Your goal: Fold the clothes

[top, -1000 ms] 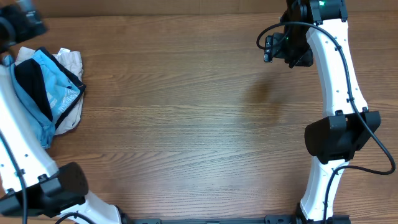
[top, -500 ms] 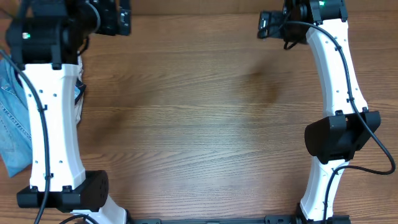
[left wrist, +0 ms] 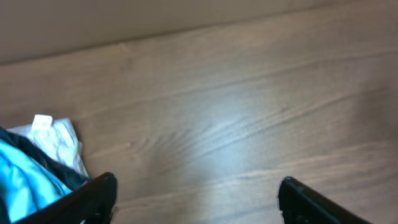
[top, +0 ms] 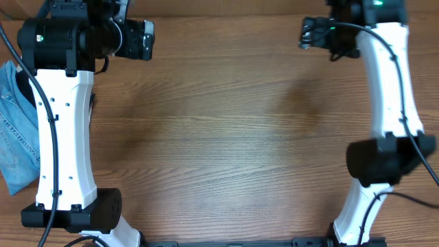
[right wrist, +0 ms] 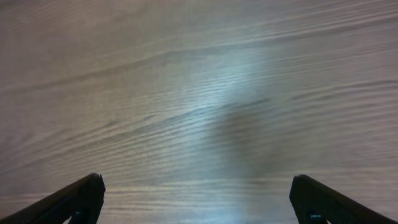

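**Inspector:** Jeans, position?

**Recorder:** The jeans lie bunched on the table at the left edge of the overhead frame, mid-height. Part runs out of frame. The left arm crosses over their right margin. Neither gripper touches them.

**Inspector:** Left gripper?

**Recorder:** The left gripper has its fingers spread wide in its wrist view, with bare wood between them and nothing held. Overhead, it sits at the upper left.

**Inspector:** Other items in that view?

**Recorder:** In the lower left corner there is a cyan cloth. A dark edge lies along it, and a white cloth is just beside it.

**Inspector:** Right gripper?

**Recorder:** The right gripper is at the upper right overhead, well apart from the jeans. Its fingers stand wide apart over bare wood, holding nothing.
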